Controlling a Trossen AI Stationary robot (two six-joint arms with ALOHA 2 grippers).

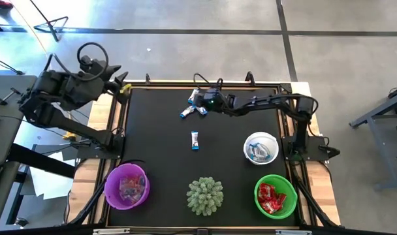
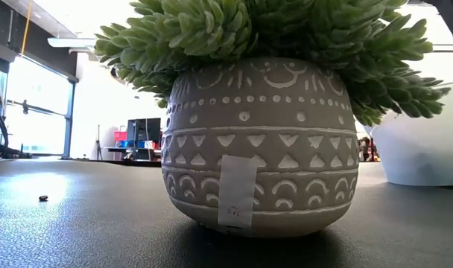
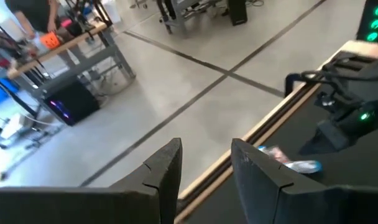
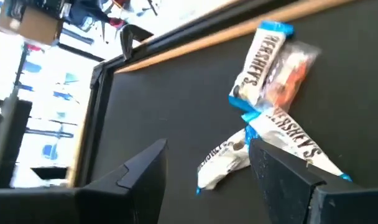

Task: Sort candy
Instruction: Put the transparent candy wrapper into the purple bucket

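Right wrist view: right gripper (image 4: 204, 171) has its fingers spread wide, nothing between them — it hangs just over a small cluster of candy (image 4: 270, 134).
Cluster: blue-and-white wrapped bars plus one pinkish-orange piece (image 4: 287, 79), touching or overlapping one another on the black mat (image 4: 170, 118).
High view, right arm: reaches from its base at the right edge across to the far middle of the mat, gripper (image 1: 208, 99) at the cluster (image 1: 193, 108).
Lone candy: one blue-and-white bar (image 1: 195, 140) lies alone mid-mat, well apart from the cluster.
Left gripper: (image 3: 204, 171) fingers parted and empty, at the far left corner of the table, looking out past the wooden edge to the floor.
White bowl (image 1: 260, 147): right side, holds blue-and-white sweets.
Green bowl (image 1: 275, 196): near right — holds red sweets.
Purple bowl (image 1: 127, 185): near left, holds pinkish sweets.
Plant (image 1: 205, 195): spiky pale-green, near middle, between the purple and green bowls.
Low view: patterned pot (image 2: 260, 145) fills the frame; no candy can be made out.
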